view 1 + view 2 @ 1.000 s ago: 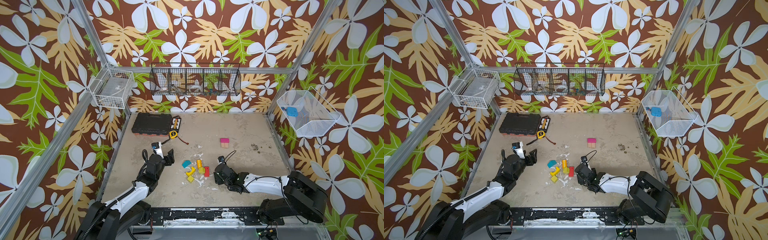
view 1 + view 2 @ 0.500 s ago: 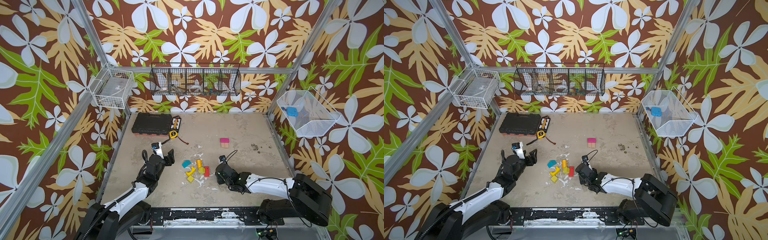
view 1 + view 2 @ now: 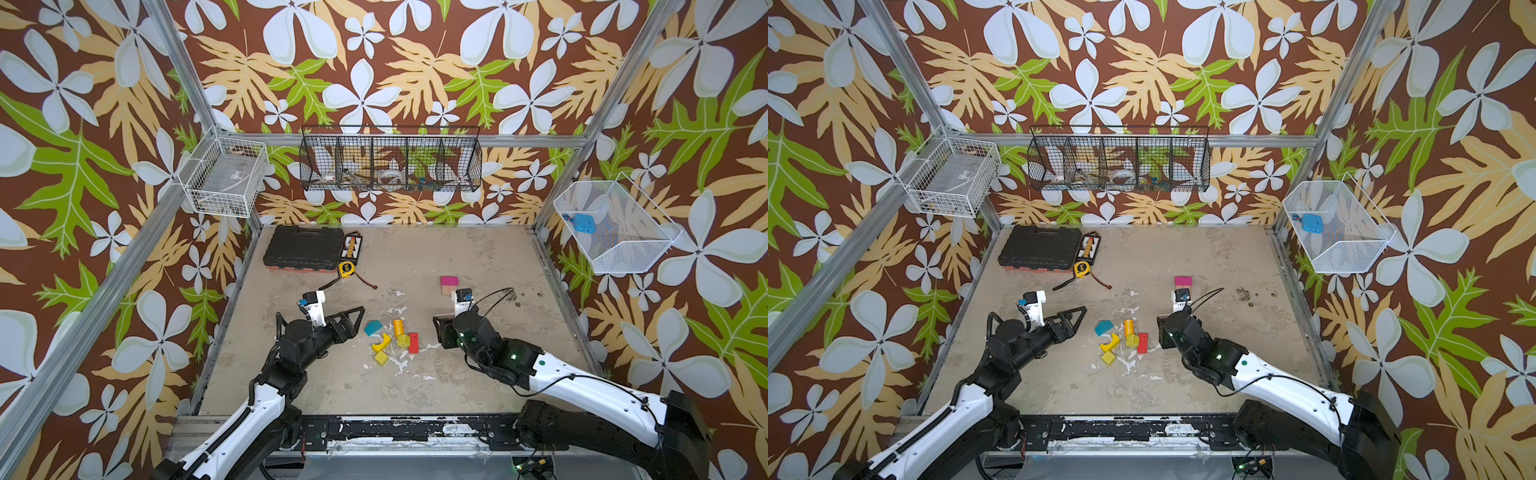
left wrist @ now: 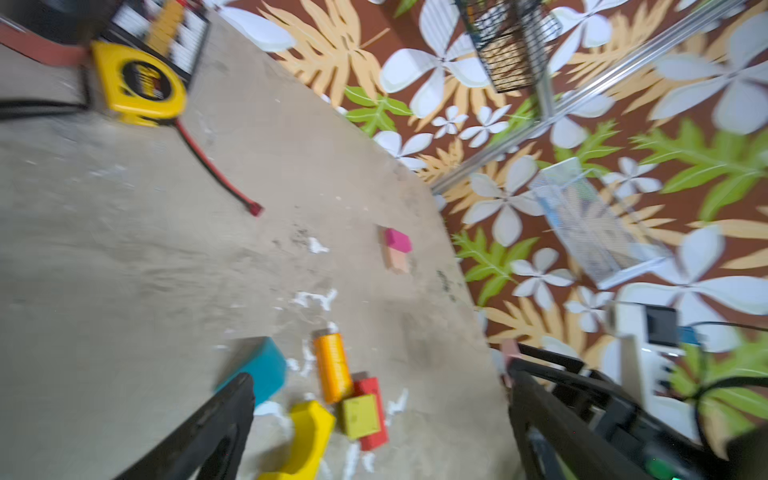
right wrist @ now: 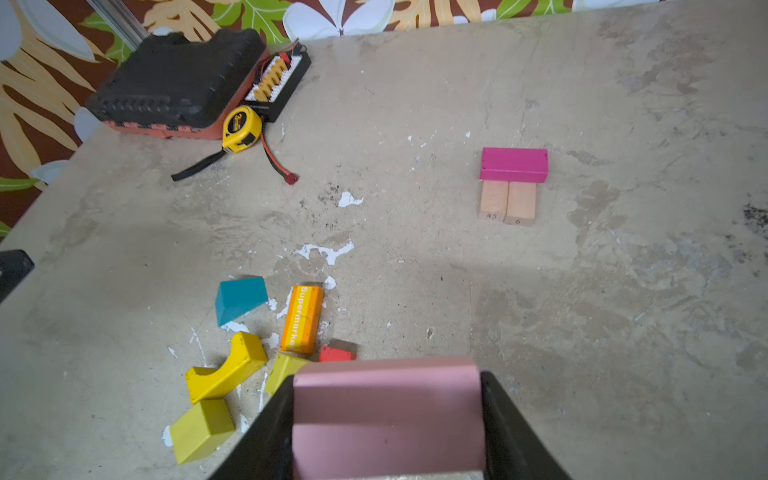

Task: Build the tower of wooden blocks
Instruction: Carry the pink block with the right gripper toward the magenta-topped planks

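The right gripper (image 5: 384,386) is clamping a pink block (image 5: 386,432) across its width, jaws about half apart and pressing on its two flat sides. The left gripper (image 3: 354,322) is hovering with its jaws spread wide and nothing between them.

Just beyond, loose blocks are lying scattered on the table (image 5: 623,291): a teal wedge (image 5: 241,299), an orange bar (image 5: 301,318), a yellow arch (image 5: 226,372), a red piece (image 5: 336,354) and an olive cube (image 5: 201,430).

Farther off, the tower's start is sitting well apart from them: a magenta block (image 5: 514,164) lying across two tan planks (image 5: 508,203).

These are probably light, stiff painted wood and smooth enough to slip. Parallel flat faces are looking like the safest hold, not the wedge's slope.
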`<state>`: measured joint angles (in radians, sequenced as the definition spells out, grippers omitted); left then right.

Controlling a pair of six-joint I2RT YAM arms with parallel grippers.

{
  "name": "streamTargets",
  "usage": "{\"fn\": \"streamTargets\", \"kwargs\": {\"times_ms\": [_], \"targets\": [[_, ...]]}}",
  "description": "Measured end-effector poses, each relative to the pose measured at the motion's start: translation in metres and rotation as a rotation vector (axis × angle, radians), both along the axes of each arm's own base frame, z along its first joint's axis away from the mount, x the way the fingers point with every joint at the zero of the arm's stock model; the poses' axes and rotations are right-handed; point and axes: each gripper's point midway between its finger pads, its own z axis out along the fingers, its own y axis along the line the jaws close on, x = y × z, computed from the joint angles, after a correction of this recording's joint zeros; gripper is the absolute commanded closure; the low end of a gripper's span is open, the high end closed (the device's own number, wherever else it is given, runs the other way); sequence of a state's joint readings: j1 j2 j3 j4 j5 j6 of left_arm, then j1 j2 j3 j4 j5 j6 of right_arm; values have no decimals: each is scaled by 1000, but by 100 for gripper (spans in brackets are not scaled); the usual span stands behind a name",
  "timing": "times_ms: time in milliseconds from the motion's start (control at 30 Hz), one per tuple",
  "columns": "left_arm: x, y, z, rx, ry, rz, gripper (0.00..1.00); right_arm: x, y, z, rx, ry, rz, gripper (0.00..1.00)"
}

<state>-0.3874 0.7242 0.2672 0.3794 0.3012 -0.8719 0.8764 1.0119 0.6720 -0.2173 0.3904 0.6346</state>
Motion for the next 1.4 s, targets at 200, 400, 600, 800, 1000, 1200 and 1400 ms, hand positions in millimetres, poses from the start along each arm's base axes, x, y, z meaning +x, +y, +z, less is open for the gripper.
{"fn": "streamTargets", "kwargs": {"times_ms": [200, 400, 600, 800, 1000, 1200, 1400], "targets": [[16, -16, 97, -73, -101, -51, 5, -3, 2, 39, 67, -30, 26, 64], [20, 6, 19, 5, 17, 75, 5, 55, -31, 21, 48, 80, -80, 71], [20, 28, 27, 61, -115, 184, 2, 108, -44, 11, -7, 140, -134, 73], [26, 24, 22, 93, -132, 172, 2, 133, -61, -26, -115, 205, -199, 72], [35, 16, 34, 110, -146, 144, 2, 144, -62, -40, -169, 228, -186, 68], [37, 11, 23, 127, -117, 117, 2, 155, -63, -59, -205, 263, -199, 69], [40, 10, 21, 142, -113, 113, 2, 153, -63, -75, -225, 288, -191, 65]]}}
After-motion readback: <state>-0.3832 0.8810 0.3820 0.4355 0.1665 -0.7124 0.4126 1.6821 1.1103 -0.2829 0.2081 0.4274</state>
